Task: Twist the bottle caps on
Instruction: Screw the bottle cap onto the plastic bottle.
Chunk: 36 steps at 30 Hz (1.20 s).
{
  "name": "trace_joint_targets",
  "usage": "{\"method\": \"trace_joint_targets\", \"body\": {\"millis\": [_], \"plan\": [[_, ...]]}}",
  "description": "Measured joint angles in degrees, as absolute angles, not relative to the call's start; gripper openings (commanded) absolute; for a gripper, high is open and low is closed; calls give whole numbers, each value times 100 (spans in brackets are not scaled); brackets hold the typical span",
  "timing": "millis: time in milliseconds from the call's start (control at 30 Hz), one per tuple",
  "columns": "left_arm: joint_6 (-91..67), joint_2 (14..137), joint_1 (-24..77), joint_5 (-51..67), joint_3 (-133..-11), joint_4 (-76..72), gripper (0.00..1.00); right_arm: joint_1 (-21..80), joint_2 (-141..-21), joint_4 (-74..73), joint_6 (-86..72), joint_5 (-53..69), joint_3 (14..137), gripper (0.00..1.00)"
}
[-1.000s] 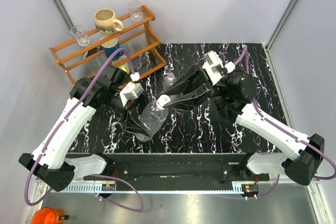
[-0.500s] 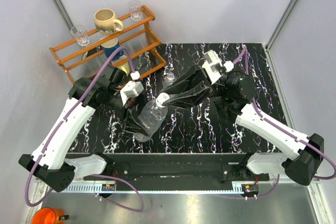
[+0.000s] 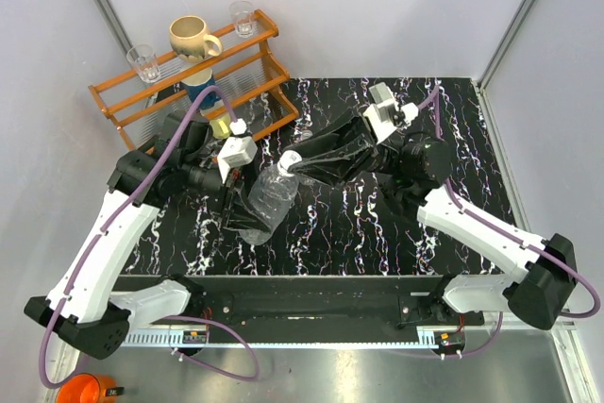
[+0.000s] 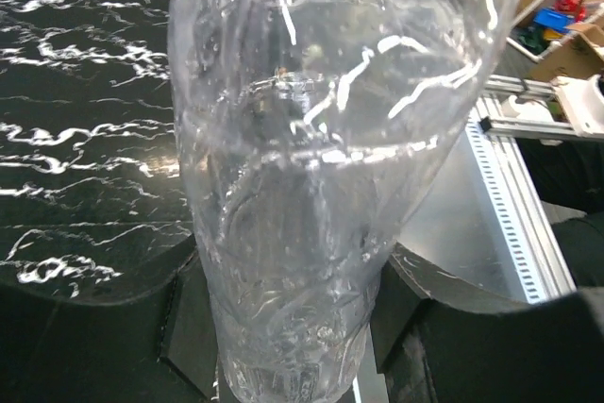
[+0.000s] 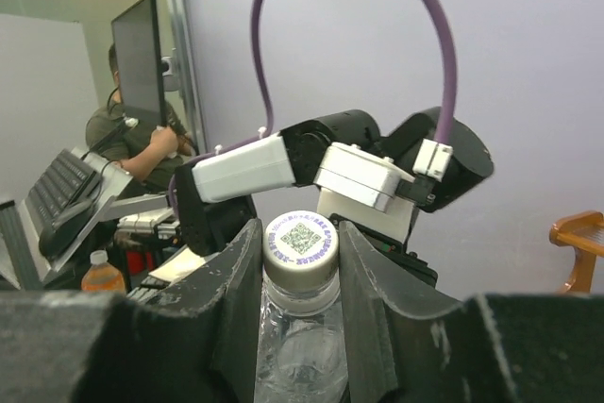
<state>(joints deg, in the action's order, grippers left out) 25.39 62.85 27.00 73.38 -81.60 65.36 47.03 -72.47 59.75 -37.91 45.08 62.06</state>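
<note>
A clear ribbed bottle (image 3: 264,203) hangs tilted above the black marble table (image 3: 340,233), neck pointing up and right. My left gripper (image 3: 238,221) is shut on its lower body; in the left wrist view the bottle (image 4: 311,167) fills the frame between the black fingers (image 4: 189,327). A white bottle cap (image 3: 289,161) sits on the neck. My right gripper (image 3: 293,165) is shut on that cap. In the right wrist view the cap (image 5: 300,239), printed with a code, sits squeezed between both fingers (image 5: 236,299), with the neck (image 5: 297,346) below it. Another bottle, orange with a cap, shows in the background.
A wooden rack (image 3: 247,82) stands at the table's back left, carrying a cream mug (image 3: 193,38), two drinking glasses (image 3: 143,61) and a blue cup (image 3: 198,90). Grey walls close in the back and sides. An orange object (image 3: 85,389) lies off the table at bottom left.
The right gripper has narrowed onto the cap and its wrist has turned. Both arms have carried the bottle slightly left and toward the back.
</note>
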Motion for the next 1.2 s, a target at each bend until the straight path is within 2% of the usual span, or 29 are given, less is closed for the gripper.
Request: {"method": "trace_joint_targets", "body": {"millis": [200, 633, 1067, 1167, 1200], "plan": [[2056, 6261, 2700, 6595, -8171, 6215, 0, 4700, -7380, 5684, -3756, 3962, 6213, 19], [1844, 6200, 2716, 4945, -8097, 6241, 0, 4703, -6952, 3424, -2912, 3055, 6278, 14], [1640, 6130, 2700, 2947, -7813, 6246, 0, 4805, -7393, 2954, -3774, 1704, 6134, 5], [1647, 6112, 2700, 2600, -7714, 6252, 0, 4939, -7411, 2598, -3896, 1223, 6156, 6], [1649, 6112, 2703, 2475, -7693, 6254, 0, 5000, -7411, 2429, -3929, 1000, 6180, 9]]}}
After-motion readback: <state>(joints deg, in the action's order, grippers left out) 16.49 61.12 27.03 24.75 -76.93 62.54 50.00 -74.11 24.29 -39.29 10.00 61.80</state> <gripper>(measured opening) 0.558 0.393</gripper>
